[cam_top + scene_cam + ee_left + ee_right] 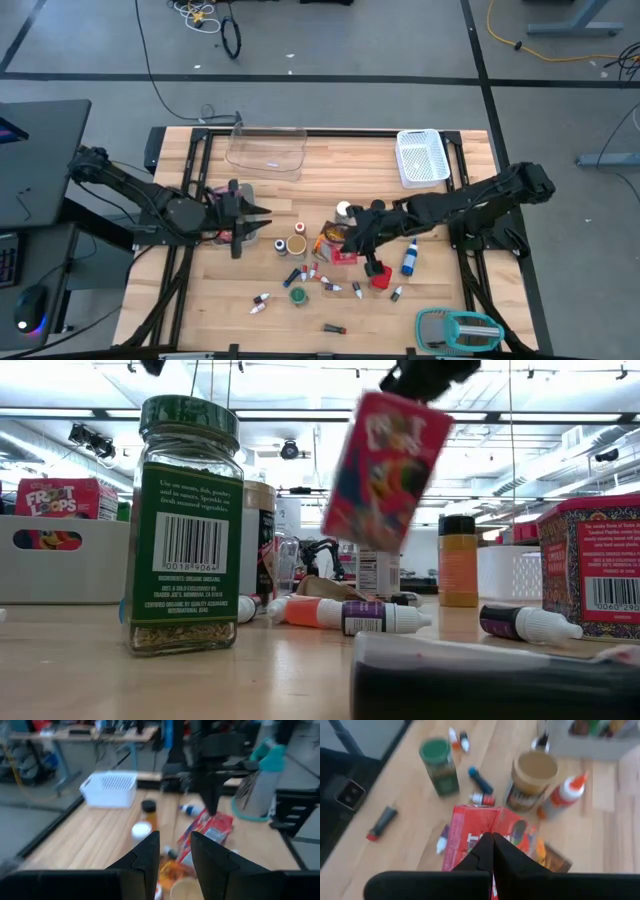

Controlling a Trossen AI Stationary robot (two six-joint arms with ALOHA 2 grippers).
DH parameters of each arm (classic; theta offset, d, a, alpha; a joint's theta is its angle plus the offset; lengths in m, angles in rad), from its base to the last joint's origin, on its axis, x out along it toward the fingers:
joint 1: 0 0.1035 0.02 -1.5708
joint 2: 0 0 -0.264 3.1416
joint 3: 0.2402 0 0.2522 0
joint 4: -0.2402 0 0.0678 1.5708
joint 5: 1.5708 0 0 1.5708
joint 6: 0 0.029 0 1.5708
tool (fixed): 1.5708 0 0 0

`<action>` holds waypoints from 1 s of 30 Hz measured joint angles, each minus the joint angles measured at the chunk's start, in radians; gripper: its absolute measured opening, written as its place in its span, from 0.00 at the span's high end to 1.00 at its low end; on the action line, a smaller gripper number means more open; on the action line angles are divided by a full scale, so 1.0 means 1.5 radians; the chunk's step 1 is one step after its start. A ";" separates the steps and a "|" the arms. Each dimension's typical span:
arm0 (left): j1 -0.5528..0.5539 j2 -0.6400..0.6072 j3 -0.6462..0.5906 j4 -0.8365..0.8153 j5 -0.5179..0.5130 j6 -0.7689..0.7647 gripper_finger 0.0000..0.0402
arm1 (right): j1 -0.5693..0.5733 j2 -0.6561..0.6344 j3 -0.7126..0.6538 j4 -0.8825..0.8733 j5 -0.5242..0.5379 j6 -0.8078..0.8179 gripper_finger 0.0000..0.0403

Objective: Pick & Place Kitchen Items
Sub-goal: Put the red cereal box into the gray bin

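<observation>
The red cereal box is hanging clear of the table, tilted, pinched at its top edge by the right gripper, whose fingers are clenching on the cardboard over the scattered jars and vials mid-table. The left gripper is moving near the table's left side, its fingers parted around nothing.

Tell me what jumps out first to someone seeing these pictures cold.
The red cereal box hangs tilted in the air, pinched at its top edge by the right gripper above the scatter of small bottles mid-table. Close to the low camera stands a green-lidded jar. The left gripper moves, part open, over the table's left side, beside the grey bin.
</observation>
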 joint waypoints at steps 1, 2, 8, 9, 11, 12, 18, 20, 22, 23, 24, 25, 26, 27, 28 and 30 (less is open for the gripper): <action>0.001 0.007 0.000 0.023 0.002 0.018 0.70 | -0.007 0.000 0.012 -0.007 -0.009 -0.006 0.99; 0.003 0.015 0.000 0.044 0.005 0.041 0.70 | -0.013 0.000 0.025 -0.020 -0.016 -0.012 1.00; 0.049 0.076 0.027 0.087 0.078 0.091 0.67 | -0.057 0.000 0.089 -0.055 -0.022 -0.031 1.00; 0.062 0.089 0.037 0.086 0.089 0.093 0.65 | -0.066 0.000 0.094 -0.055 -0.029 -0.030 1.00; 0.086 0.110 0.057 0.082 0.121 0.114 0.60 | -0.082 0.003 0.100 -0.055 -0.045 -0.030 1.00; 0.099 0.122 0.068 0.084 0.142 0.128 0.58 | -0.090 0.004 0.100 -0.055 -0.049 -0.030 1.00; 0.165 0.222 0.116 0.080 0.227 0.187 0.46 | -0.116 0.014 0.100 -0.065 -0.053 -0.015 1.00; 0.178 0.259 0.126 0.085 0.230 0.208 0.45 | -0.118 0.020 0.100 -0.059 -0.059 -0.014 1.00; 0.188 0.295 0.140 0.088 0.240 0.215 0.46 | -0.119 0.025 0.100 -0.074 -0.060 -0.013 1.00; 0.191 0.309 0.147 0.089 0.244 0.216 0.46 | -0.119 0.028 0.100 -0.072 -0.060 -0.013 1.00; 0.194 0.323 0.153 0.087 0.244 0.216 0.47 | -0.119 0.029 0.100 -0.070 -0.060 -0.013 1.00; 0.196 0.339 0.161 0.088 0.245 0.215 0.48 | -0.119 0.029 0.100 -0.074 -0.060 -0.013 1.00; 0.199 0.349 0.167 0.090 0.247 0.216 0.49 | -0.119 0.029 0.100 -0.076 -0.060 -0.013 1.00; 0.202 0.358 0.169 0.087 0.256 0.216 0.50 | -0.119 0.029 0.100 -0.075 -0.060 -0.015 1.00; 0.205 0.366 0.172 0.087 0.266 0.216 0.51 | -0.119 0.029 0.100 -0.073 -0.060 -0.016 1.00; 0.212 0.381 0.179 0.089 0.282 0.206 0.53 | -0.119 0.029 0.100 -0.072 -0.060 -0.018 1.00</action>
